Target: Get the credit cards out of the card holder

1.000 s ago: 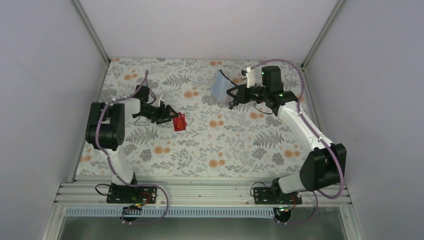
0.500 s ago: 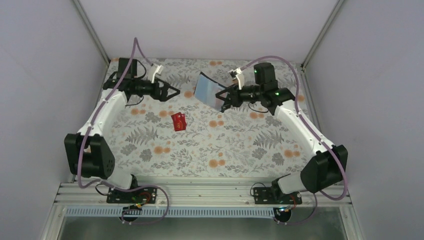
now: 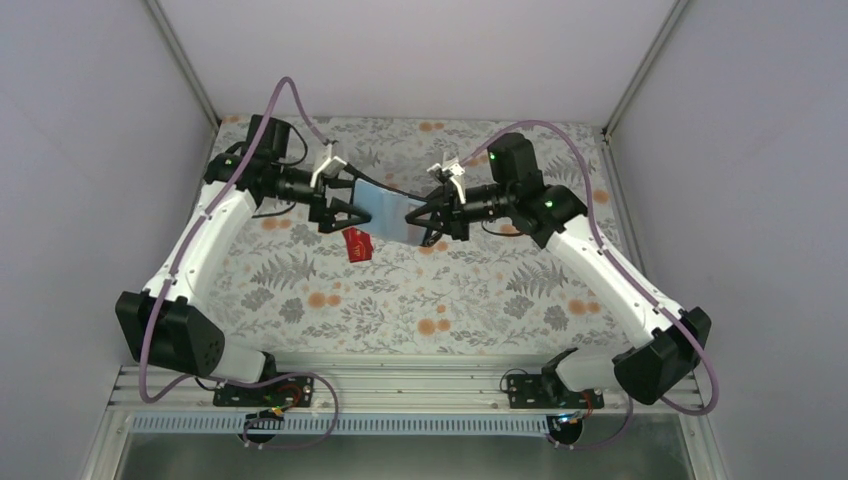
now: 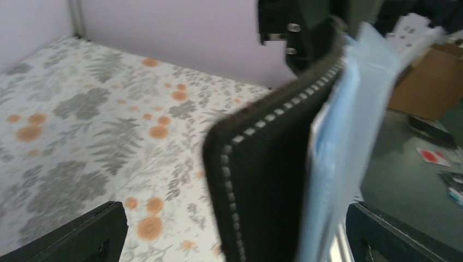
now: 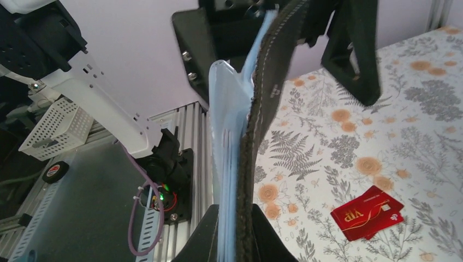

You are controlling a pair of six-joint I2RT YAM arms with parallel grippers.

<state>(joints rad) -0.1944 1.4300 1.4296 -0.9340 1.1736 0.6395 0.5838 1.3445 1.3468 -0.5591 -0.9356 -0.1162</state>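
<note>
Fern-and-flower print covers the table (image 3: 470, 300), where red credit cards (image 3: 358, 244) lie overlapping, left of centre. Above them, toward the far side, the right gripper (image 3: 425, 215) clamps one end of the black, blue-lined card holder (image 3: 385, 210) in mid-air. The left gripper (image 3: 347, 212) stands wide open, its fingers (image 4: 82, 234) either side of the holder's free end.

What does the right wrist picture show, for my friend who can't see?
The right tool pinches a black card holder with a blue lining, standing on edge. The left tool gapes around its far end, and red cards lie on the flowery table.
</note>
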